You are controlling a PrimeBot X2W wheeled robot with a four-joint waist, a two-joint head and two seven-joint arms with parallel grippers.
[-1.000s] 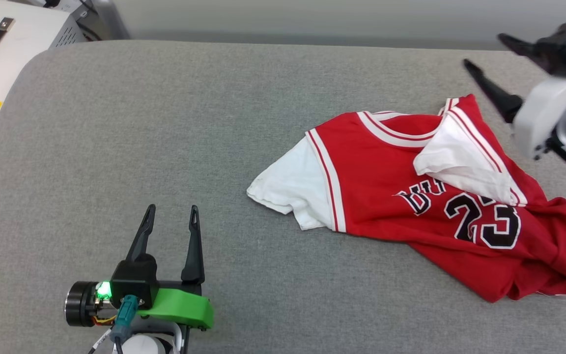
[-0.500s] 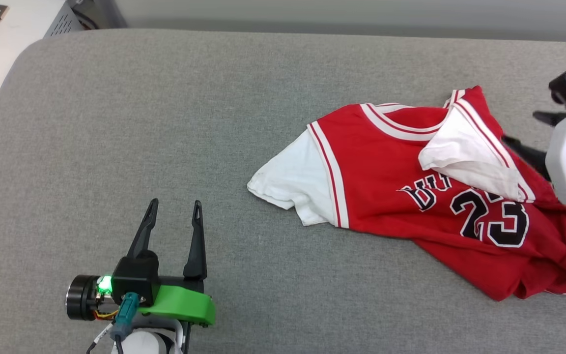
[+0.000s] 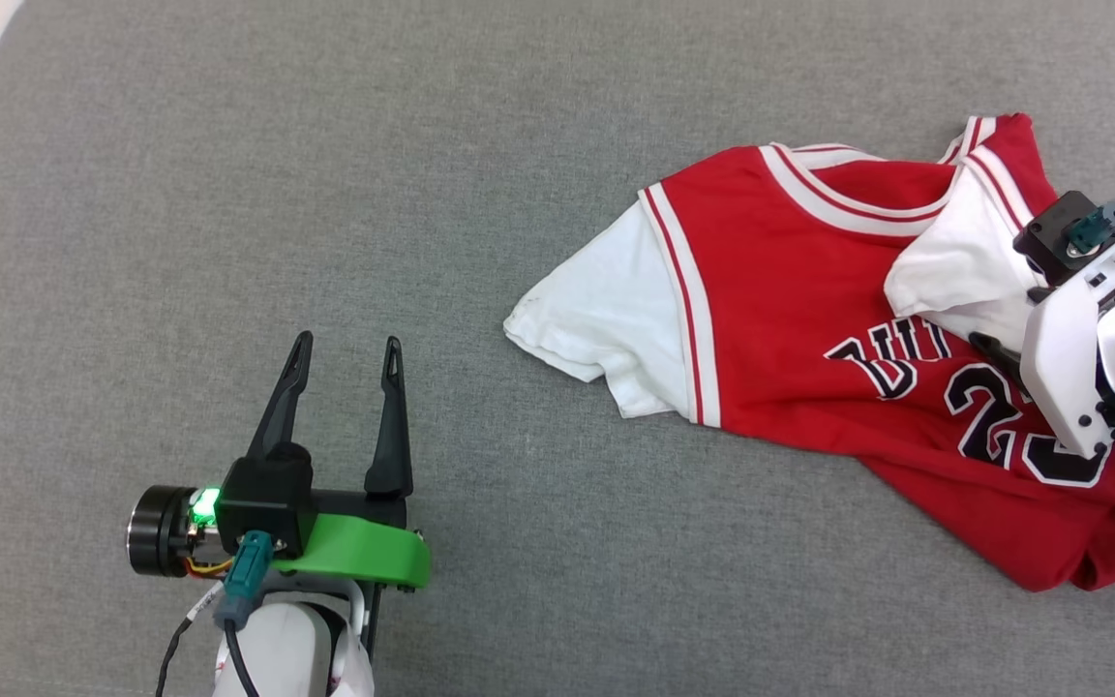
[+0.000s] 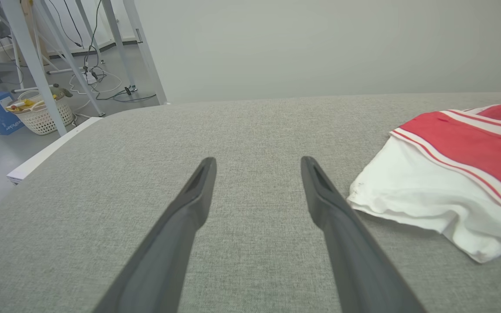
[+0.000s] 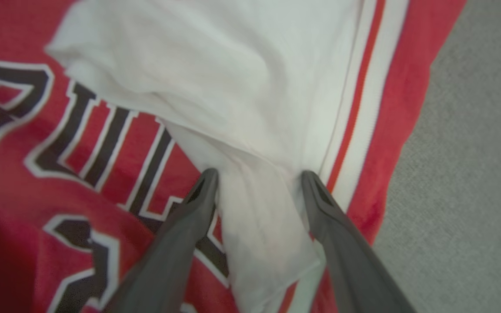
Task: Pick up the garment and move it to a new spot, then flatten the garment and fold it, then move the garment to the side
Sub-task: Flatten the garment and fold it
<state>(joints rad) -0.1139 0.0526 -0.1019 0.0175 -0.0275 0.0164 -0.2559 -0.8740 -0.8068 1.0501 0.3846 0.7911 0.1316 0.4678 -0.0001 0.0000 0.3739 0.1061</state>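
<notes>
**Head view.**
- Item: garment (image 3: 809,339), a red jersey tee with white sleeves. It lies crumpled at the right of the frame on the grey padded surface (image 3: 374,145).
- 1 flat sleeve (image 3: 606,329) spreads toward frame centre. The other, the folded sleeve (image 3: 954,271), lies doubled over the chest lettering.
- Handling, as judged: light, limp knit with no stiffness. It is not fragile, and it is likely to sag, drag and bunch when lifted from 1 point. The thicker striped trim or a raised fold should give the surest pinch, since flat single cloth may slip.
- Left gripper (image 3: 346,341): lower left of frame, 2 fingers spread, nothing between them, well apart from the garment.
- Right gripper (image 3: 1003,363): right edge of frame, over the chest. It is mostly hidden by its white wrist housing, with 1 dark finger showing against the cloth.

**Left wrist view.**
- The fingers are wide apart above bare grey surface and hold nothing.
- The flat sleeve sits at the right of the frame, beside the right-hand finger and apart from it.

**Right wrist view.**
- The fingers are fully spread and straddle the tail of the folded sleeve, near the striped trim.
- The tips are at or very near the cloth; actual contact cannot be confirmed.
- Nothing is clamped yet.
</notes>
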